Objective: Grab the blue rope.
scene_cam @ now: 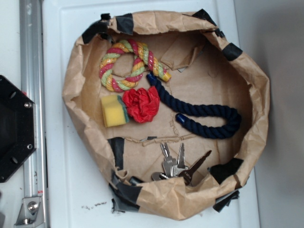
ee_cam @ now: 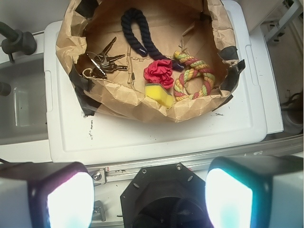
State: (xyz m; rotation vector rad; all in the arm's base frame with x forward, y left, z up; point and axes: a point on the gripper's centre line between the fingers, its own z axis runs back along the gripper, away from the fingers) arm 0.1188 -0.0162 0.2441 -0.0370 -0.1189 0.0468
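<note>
Blue rope [scene_cam: 209, 114] lies hook-shaped on the floor of a brown paper basket [scene_cam: 259, 95], toward one side, both capped ends pointing inward. Near one end: red crumpled ball [scene_cam: 141, 104], touching a yellow sponge [scene_cam: 114, 110]. Beyond those, a red-yellow-green rope [scene_cam: 128, 64] looped against the wall. Bunch of keys [scene_cam: 178, 164] sits apart, by the taped rim. Basket rests on a white worktop [scene_cam: 71, 190]. Gripper [ee_cam: 147, 190] hangs well back from the basket, jaws spread wide, holding nothing.
</note>
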